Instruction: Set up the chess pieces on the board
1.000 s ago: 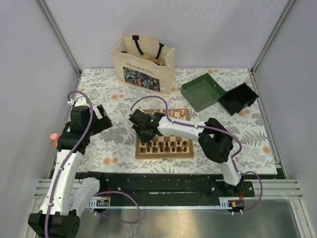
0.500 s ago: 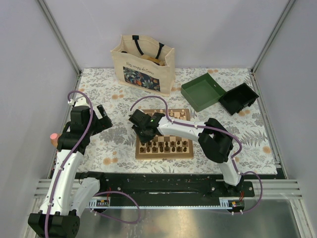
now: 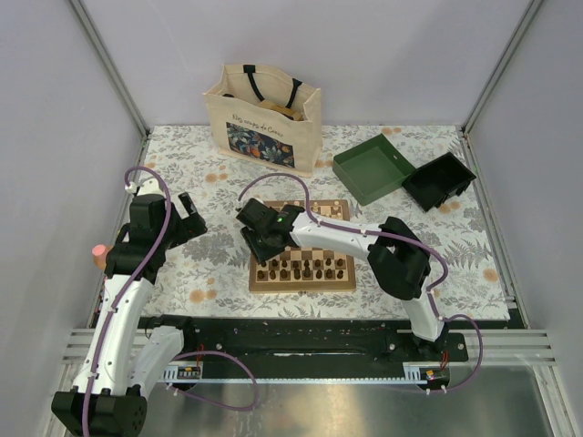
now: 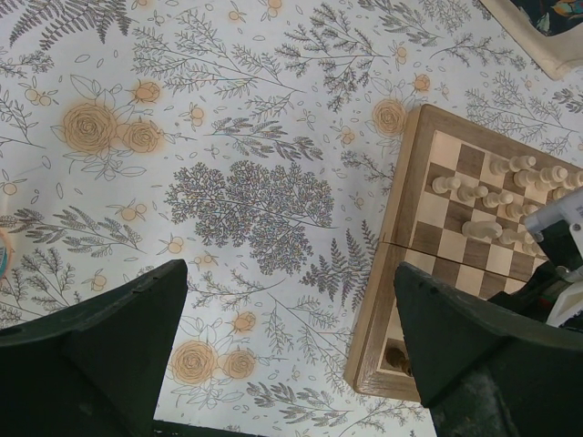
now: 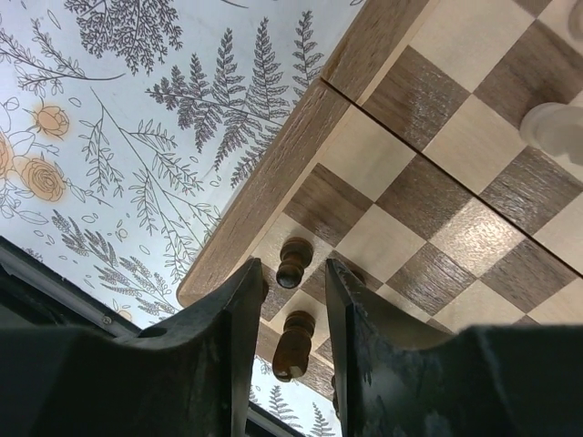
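The board (image 3: 349, 211) lies mid-table, with dark chess pieces (image 3: 305, 268) along its near rows and pale ones at the far side. My right gripper (image 3: 260, 248) hovers over the board's near-left corner. In the right wrist view its jaws (image 5: 291, 273) stand open around a dark pawn (image 5: 293, 261) that stands free on its square, touching neither finger; a second dark piece (image 5: 296, 344) stands nearer. My left gripper (image 3: 187, 214) hangs wide open and empty left of the board (image 4: 401, 218), above the flowered cloth. Pale pieces (image 4: 492, 196) show there.
A printed tote bag (image 3: 262, 114) stands at the back. A green box (image 3: 369, 168) and a black box (image 3: 439, 179) sit at the back right. The right arm's white link (image 4: 565, 218) crosses the board. Many pale pieces stand on the far squares.
My right gripper's jaws have spread apart around the dark pawn at the board's near-left corner. The left arm has not moved.
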